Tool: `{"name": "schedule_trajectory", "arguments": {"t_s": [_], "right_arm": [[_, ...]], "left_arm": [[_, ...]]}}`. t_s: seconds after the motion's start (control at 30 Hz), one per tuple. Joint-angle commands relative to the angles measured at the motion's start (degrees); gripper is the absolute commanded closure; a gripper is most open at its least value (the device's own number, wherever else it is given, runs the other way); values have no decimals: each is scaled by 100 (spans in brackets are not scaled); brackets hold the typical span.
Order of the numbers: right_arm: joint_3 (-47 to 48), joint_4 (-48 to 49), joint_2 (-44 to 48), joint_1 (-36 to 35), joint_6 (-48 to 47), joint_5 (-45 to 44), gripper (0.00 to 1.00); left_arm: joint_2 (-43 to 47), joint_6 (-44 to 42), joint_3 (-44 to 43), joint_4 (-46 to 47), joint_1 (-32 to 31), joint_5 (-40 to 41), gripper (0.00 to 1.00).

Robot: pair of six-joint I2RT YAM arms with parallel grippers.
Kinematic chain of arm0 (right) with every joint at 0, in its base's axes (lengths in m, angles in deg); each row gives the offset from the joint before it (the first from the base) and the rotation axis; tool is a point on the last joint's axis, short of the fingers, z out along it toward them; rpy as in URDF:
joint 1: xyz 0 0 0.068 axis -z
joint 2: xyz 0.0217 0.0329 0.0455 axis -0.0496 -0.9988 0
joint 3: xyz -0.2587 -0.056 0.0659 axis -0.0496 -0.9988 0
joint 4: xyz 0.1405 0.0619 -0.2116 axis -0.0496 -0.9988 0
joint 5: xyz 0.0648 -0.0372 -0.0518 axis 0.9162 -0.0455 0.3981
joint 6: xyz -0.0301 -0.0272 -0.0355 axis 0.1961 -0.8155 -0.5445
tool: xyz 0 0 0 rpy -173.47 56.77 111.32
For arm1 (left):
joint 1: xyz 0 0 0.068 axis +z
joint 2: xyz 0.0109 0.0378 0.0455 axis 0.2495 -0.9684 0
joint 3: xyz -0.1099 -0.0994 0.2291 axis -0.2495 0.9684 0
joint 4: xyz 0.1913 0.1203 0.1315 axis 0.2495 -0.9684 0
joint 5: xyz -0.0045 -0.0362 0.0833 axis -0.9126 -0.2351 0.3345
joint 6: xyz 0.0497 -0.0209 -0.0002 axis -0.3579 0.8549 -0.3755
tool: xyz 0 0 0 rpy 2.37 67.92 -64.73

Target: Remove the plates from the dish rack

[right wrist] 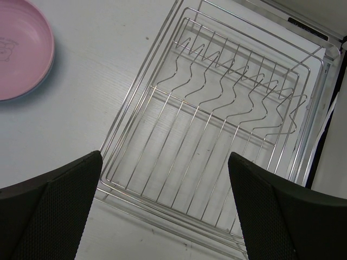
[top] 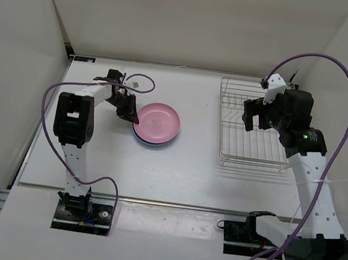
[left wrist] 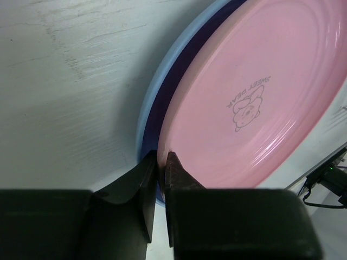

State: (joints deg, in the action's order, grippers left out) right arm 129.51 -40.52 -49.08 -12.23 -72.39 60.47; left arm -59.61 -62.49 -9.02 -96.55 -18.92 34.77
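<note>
At the rim of the pink plate [left wrist: 255, 103], the left pincer [left wrist: 161, 162] is starting to let go of it, I judge to seat it squarely on the light blue plate [left wrist: 149, 103]. Both lie on the table [top: 194, 171], well left of the dish rack [top: 251, 130]. The right pincer [right wrist: 165, 157] hangs spread wide over the bare rack, holding nothing.
</note>
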Motion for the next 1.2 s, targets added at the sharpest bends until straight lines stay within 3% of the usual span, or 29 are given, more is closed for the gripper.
{"name": "schedule_trajectory", "arguments": {"t_s": [0.0, 0.2, 0.37, 0.5, 0.83, 0.93, 1.17], "right_arm": [[-39, 138, 165, -2, 4, 130, 0], [-92, 138, 165, -2, 4, 183, 0], [-92, 138, 218, -2, 4, 183, 0], [-145, 138, 218, -2, 4, 183, 0], [-145, 138, 218, -2, 4, 235, 0], [-145, 138, 218, -2, 4, 235, 0], [-145, 138, 271, -2, 4, 235, 0]], "left_arm": [[195, -126, -172, -37, -28, -139, 77], [247, -126, -172, -37, -28, -51, 73], [247, -126, -111, -37, -28, -51, 55], [317, -126, -58, -37, -28, -51, 47], [564, -126, -75, 24, 78, -235, 46], [564, -126, -128, -29, 78, -288, 53], [564, -126, -128, -29, 78, -235, 52]]}}
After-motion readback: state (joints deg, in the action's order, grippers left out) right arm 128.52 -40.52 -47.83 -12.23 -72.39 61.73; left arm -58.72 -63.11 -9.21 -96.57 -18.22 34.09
